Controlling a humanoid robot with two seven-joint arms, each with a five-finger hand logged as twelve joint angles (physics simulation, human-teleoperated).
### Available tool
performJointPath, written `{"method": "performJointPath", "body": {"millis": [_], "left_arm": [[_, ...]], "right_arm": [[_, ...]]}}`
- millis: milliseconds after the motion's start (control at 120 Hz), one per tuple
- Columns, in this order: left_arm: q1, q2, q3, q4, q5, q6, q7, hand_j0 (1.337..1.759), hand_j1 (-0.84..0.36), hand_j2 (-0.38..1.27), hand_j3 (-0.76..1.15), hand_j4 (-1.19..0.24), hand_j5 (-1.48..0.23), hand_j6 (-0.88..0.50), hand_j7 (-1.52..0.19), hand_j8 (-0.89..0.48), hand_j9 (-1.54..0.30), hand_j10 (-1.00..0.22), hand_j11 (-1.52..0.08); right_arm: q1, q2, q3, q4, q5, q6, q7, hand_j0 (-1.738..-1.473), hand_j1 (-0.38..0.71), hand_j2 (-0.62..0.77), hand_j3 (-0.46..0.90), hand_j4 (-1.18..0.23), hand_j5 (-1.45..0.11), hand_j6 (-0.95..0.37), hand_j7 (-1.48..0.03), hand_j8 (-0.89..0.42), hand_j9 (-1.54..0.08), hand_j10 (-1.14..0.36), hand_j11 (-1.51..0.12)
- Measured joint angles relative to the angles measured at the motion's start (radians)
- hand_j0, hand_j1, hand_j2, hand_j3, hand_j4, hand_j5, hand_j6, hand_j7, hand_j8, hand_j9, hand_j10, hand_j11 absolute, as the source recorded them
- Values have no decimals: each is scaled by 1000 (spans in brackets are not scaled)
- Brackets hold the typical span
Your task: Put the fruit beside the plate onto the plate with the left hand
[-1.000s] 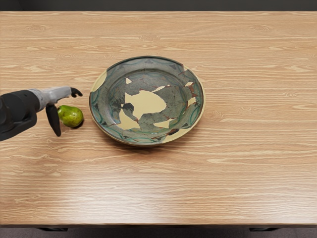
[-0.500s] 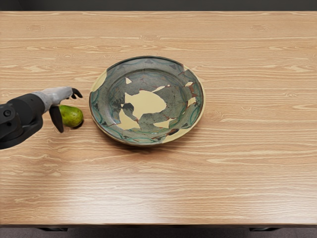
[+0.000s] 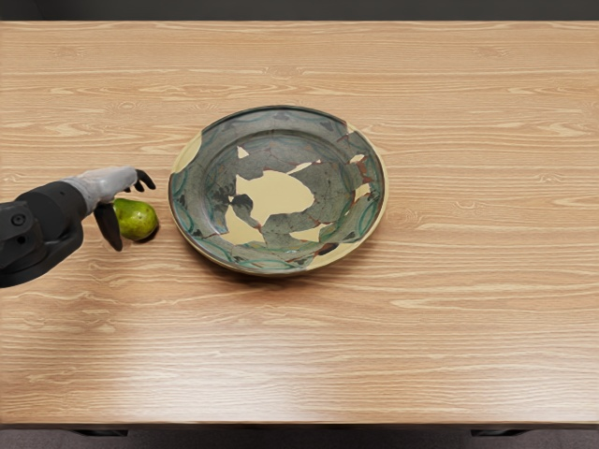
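Wood table [image 3: 421,355]: L hand [image 3: 112,183] fingers spread over pear [image 3: 139,221], beside plate [image 3: 372,178].

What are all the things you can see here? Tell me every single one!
table: one, light brown wood, fills nearly the whole picture
plate: one, grey-green with cream patches, round, near the middle of the table, nothing on it
fruit: one, green, small, on the table just left of the plate, not touching it
left arm: one, dark, comes in from the left edge
left robot hand: one, grey with black fingertips, right at the fruit, fingers spread over its top and thumb down its left side, not closed on it
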Motion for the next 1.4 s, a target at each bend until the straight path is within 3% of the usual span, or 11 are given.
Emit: {"method": "performJointPath", "body": {"millis": [642, 1058, 1183, 1400], "left_arm": [[15, -44, 0, 57, 43, 2, 0, 1658, -36, 69, 0, -329, -421, -330, -421, -330, -421, -328, -421], [13, -41, 29, 61, 44, 0, 0, 1658, -229, 111, 0, -489, -638, -470, -639, -495, -639, -494, -639], [13, -41, 29, 61, 44, -1, 0, 1656, -252, 180, 0, -459, -721, -440, -725, -546, -724, -553, -723], [8, -37, 29, 60, 40, -4, 0, 1655, -272, 275, 0, -409, -835, -390, -826, -512, -822, -618, -821]], "right_arm": [[-1, 0, 0, -1, 0, 0, 0, -1658, -349, 0, 0, 0, 0, 0, 0, 0, 0, 0, 0], [-1, 0, 0, 0, 0, 0, 0, -1658, -349, 0, 0, 0, 0, 0, 0, 0, 0, 0, 0], [-2, 0, 0, -1, 0, 0, 0, -1658, -349, 0, 0, 0, 0, 0, 0, 0, 0, 0, 0], [-3, 0, 0, 0, 0, 0, 0, -1658, -349, 0, 0, 0, 0, 0, 0, 0, 0, 0, 0]]}}
